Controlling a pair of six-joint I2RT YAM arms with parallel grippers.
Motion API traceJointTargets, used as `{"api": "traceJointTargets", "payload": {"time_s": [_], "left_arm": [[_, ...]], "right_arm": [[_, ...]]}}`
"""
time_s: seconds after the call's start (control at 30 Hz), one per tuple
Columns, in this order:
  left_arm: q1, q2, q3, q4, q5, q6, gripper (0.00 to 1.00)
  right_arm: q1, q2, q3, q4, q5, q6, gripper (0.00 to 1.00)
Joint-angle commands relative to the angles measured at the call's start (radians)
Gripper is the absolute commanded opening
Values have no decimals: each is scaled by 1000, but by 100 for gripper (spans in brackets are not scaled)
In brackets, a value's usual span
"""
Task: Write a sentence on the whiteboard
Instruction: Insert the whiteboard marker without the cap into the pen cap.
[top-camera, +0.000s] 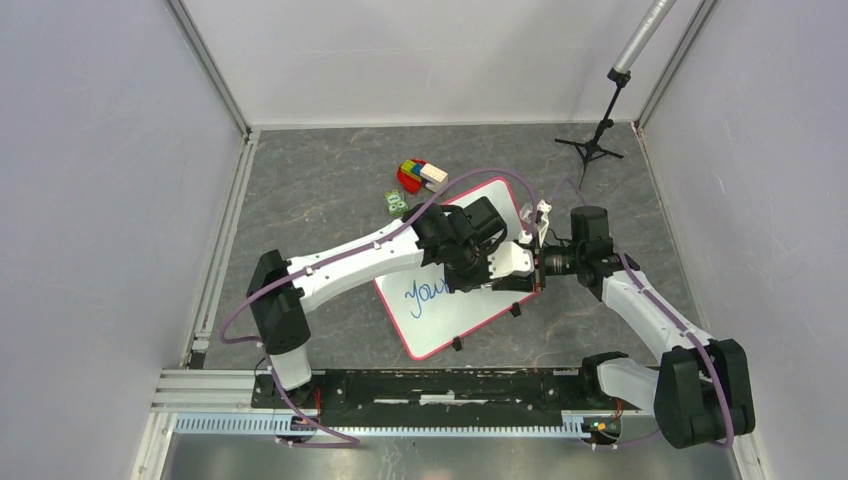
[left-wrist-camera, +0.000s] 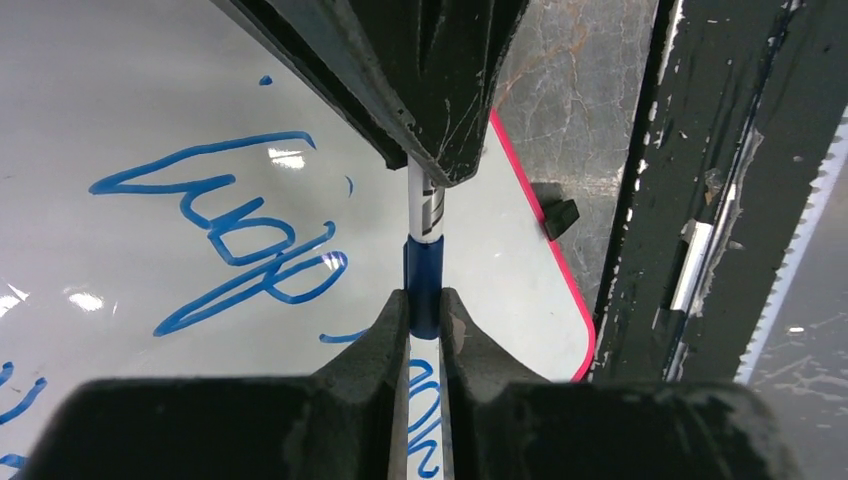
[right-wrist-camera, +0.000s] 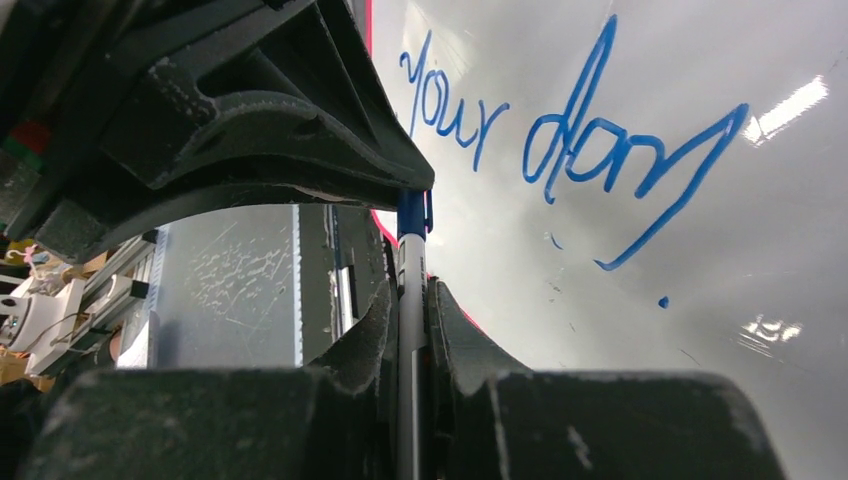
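Whiteboard (top-camera: 450, 322): flat on counter (top-camera: 330, 190), between the arms.
Sentence (right-wrist-camera: 560, 150): blue "your day" legible; writing apparently finished.
Marker (left-wrist-camera: 425, 265): held over the board's edge, probably for capping.
Left hand (left-wrist-camera: 424, 318): narrow, gripping marker.
Right hand (right-wrist-camera: 410, 300): narrow, gripping opposite end.

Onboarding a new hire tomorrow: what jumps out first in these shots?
The left gripper and right gripper meet tip to tip over the whiteboard's right edge, both clamped on one blue-and-white marker. Blue handwriting reading "your day" slants across the board. Colourful toy blocks lie on the table beyond it.
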Motion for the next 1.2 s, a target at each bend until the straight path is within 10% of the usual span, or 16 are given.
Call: {"api": "traceJointTargets", "payload": {"time_s": [0.0,0.4,0.73,1.17], "left_arm": [[-26,-9,145,322,244,-88,2],[-17,-34,135,256,216,-57,3],[111,-178,9,154,205,18,58],[89,-202,-115,147,162,95,65]], "right_arm": [[51,14,-7,79,-10,14,0],[40,23,35,9,15,-50,0],[1,-9,105,-27,7,-39,0],[36,-61,109,60,-26,113,0]]}}
